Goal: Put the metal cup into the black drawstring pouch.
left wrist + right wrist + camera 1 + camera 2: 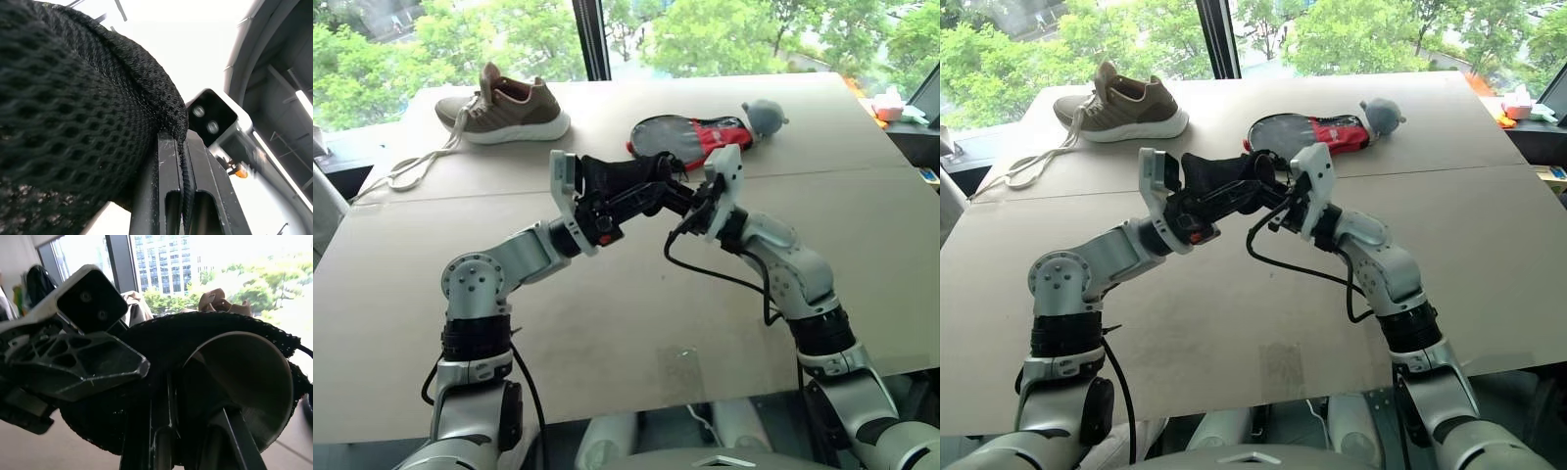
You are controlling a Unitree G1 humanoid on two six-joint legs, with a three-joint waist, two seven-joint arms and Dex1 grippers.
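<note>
A: Both arms met above the cardboard-covered table (862, 255). Left gripper (182, 161) had its two black fingers pressed together on the hem of the black drawstring pouch (617, 176) — mesh fabric pinched between them, the bag held up off the table.

B: And the cup?

A: The metal cup (244, 382) sat at the pouch's mouth, its round end ringed by black mesh in the right wrist view. How deep it had gone, I couldn't tell. Right gripper (697, 211) was nearly closed at that same mouth; whether it nipped the cup or only fabric wasn't clear.

B: Handling?

A: My guess: the cup was rigid, light, smooth steel — likely slippery, so better taken across the rim than the tapered wall. The pouch was limp and would sag shut; it wanted holding at the hem, near the cord.

B: Clutter?

A: A brown shoe (504, 106), a black-and-red paddle case (690, 137) and a small grey plush (764, 117) lay well behind, untouched.
</note>
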